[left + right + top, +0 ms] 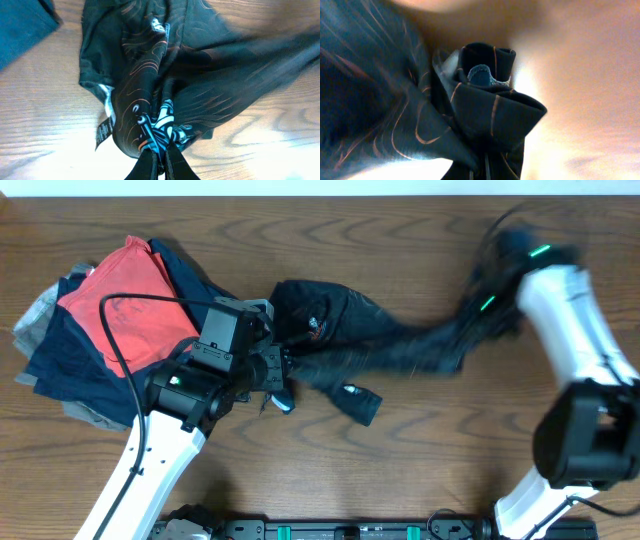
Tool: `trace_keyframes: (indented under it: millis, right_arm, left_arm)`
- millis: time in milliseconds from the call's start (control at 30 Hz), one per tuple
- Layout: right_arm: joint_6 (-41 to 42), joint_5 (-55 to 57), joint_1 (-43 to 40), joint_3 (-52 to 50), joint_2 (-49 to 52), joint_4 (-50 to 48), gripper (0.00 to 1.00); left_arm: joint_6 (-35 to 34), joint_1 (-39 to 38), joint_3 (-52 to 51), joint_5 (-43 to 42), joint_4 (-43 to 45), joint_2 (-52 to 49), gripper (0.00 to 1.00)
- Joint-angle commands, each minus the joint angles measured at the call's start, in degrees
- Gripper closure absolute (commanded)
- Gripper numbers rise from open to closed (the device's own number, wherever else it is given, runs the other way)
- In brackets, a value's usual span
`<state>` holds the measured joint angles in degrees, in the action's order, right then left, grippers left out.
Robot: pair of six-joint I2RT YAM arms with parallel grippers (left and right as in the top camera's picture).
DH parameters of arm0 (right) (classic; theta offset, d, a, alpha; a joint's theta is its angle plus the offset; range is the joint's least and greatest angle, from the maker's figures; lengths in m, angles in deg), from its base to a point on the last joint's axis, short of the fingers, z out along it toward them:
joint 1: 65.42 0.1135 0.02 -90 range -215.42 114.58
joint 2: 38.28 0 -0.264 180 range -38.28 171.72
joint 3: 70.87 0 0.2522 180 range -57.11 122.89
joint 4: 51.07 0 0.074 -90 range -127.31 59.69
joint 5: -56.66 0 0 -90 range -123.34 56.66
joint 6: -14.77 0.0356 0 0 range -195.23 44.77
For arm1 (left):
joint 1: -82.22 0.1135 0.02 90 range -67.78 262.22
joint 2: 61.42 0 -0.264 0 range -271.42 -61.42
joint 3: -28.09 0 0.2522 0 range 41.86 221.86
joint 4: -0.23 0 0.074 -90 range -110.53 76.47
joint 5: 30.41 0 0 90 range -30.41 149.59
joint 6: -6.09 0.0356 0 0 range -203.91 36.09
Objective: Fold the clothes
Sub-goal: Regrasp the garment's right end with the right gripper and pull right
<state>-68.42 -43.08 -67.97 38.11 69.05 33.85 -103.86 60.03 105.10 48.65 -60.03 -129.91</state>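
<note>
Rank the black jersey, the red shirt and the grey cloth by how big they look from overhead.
1. Black jersey, stretched out long.
2. Red shirt, not far behind, partly covered.
3. Grey cloth, only an edge showing.

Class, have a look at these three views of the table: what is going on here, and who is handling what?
Two robot arms are working on one black jersey on a wooden table. The left gripper is shut on a bunched part near the coloured logos, and the right gripper is shut on the far end, so the cloth runs stretched between them. It is crumpled, not yet folded. A red-orange shirt and navy garments lie piled at the left, untouched.
</note>
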Motion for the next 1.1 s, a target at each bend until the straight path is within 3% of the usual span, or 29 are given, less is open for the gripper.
trace_keyframes:
  millis: [0,67,133,200,600,1067]
  right_arm:
    - [-0.72,3.34,-5.46,10.49,-3.13,2.49,0.91]
    - [-0.87,4.72,-6.84,11.1,-3.13,3.3,0.65]
    - [-0.85,7.39,-7.78,9.86,-2.86,4.39,0.56]
    - [-0.83,8.76,-8.15,7.96,-2.8,5.4,0.41]
    - [-1.03,8.31,-5.64,-8.9,-2.8,4.79,0.35]
    - [0.55,3.08,-1.88,-32.46,-2.8,-27.54,0.27]
  left_arm:
    - [1.46,0.26,-0.2,4.09,-0.39,-0.11,0.94]
    - [1.46,0.26,-0.59,4.11,-0.63,-0.13,0.94]
    - [1.44,0.26,-1.07,4.09,-0.63,-0.2,0.94]
    - [1.46,0.26,-1.16,4.09,-0.66,-0.46,0.94]
    - [1.51,0.26,-1.16,4.13,-0.61,-0.52,0.94]
    - [1.53,0.26,-1.16,4.15,-0.61,-2.12,0.94]
